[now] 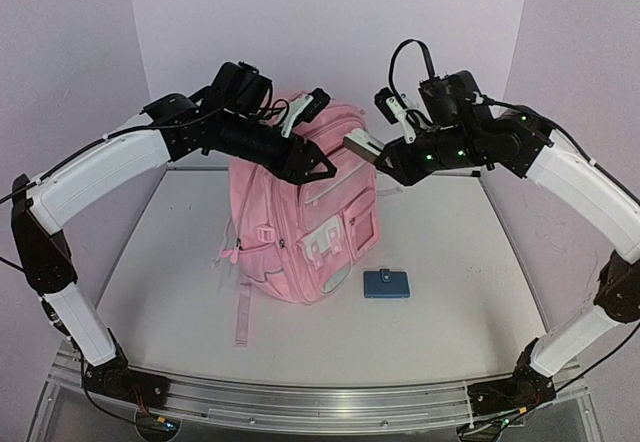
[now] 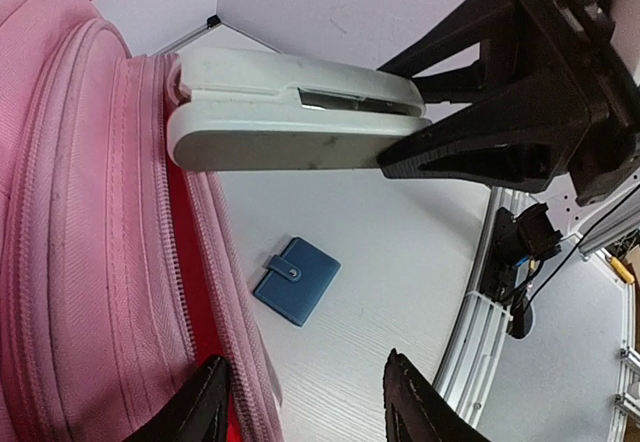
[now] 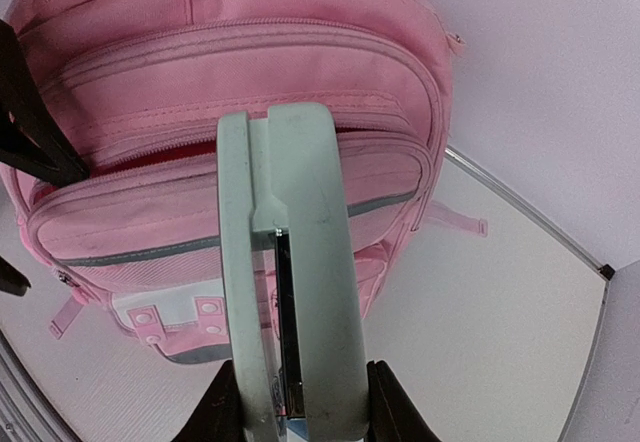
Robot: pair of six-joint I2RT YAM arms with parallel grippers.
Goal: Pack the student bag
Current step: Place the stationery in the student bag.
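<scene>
The student bag (image 1: pixel 300 212), a large pink backpack, stands upright in the middle of the table. Its main zip is parted, showing red lining (image 2: pixel 190 262). My left gripper (image 1: pixel 318 167) is at the bag's top and stands open (image 2: pixel 310 402). One finger (image 2: pixel 195 407) sits inside the opening, the other (image 2: pixel 415 402) outside, with the zip edge between them. My right gripper (image 1: pixel 390 159) is shut on a pale mint-white stapler (image 3: pixel 300 262) held lengthwise. The stapler's free end (image 2: pixel 200 112) reaches the bag's zip opening (image 3: pixel 250 82).
A small blue snap wallet (image 1: pixel 387 283) lies flat on the white table to the right of the bag's base, also seen from the left wrist (image 2: pixel 297 280). The bag's loose straps (image 1: pixel 240 312) trail toward the near left. Lilac walls enclose the table's back and sides.
</scene>
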